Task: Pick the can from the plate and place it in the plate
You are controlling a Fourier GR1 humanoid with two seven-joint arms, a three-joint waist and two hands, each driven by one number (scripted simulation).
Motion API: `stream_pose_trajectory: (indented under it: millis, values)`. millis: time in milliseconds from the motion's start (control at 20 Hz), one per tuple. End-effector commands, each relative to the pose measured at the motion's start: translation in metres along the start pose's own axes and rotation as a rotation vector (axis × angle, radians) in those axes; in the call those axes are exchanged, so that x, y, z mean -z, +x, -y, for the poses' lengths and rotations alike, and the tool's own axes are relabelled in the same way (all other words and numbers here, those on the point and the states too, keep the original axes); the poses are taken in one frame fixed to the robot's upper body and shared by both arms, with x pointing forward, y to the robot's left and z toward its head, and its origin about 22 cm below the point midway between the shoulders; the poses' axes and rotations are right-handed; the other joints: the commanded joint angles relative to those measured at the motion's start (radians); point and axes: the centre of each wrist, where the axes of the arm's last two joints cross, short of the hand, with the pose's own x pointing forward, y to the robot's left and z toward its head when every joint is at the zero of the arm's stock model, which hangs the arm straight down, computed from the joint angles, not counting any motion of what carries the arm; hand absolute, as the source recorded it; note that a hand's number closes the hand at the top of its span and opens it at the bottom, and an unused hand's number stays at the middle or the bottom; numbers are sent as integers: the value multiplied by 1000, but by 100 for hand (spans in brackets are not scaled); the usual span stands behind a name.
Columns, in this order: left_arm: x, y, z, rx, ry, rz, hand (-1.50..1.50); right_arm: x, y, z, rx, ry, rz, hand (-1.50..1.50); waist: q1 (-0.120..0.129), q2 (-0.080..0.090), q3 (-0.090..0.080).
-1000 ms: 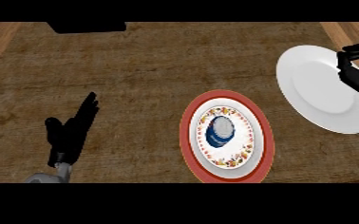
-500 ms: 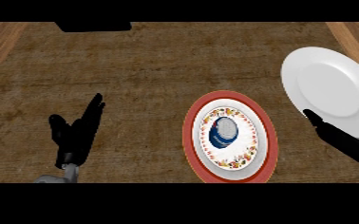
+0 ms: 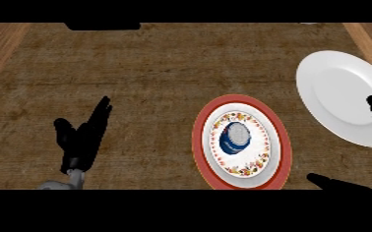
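Can (image 3: 234, 138): 1, on red-rimmed plate (image 3: 278, 150); 1 white plate (image 3: 330, 88) beside.

No readable text anywhere in my view.

The can (image 3: 234, 138) standing on the red-rimmed plate (image 3: 205, 137), to the right of my left hand (image 3: 81, 137), shows only a blue body and grey top, with no label or brand I can make out. That plate carries a floral border of red and orange specks, which is pattern, not lettering. The white plate (image 3: 330, 93), farther right and beyond, above my right hand (image 3: 335, 183), is plain and unmarked. The brown counter (image 3: 160, 69) under my hands bears only a wood grain, no numbers or signs.
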Motion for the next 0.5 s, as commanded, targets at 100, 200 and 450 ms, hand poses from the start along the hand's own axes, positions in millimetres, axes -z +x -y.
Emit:
stream_pose_trajectory:
  millis: [100,200,450]
  values:
    - [0,-9,8,-19,-29,-71,0,-18,46,0,-170,105,-111,-150,22,8,-4]
    - [-9,-19,6,7,-30,-84,0,1,54,-2,-205,119,-159,-150,37,10,-3]
    - [12,-12,17,5,-27,-72,0,5,72,-61,-243,155,-162,-150,30,11,-2]
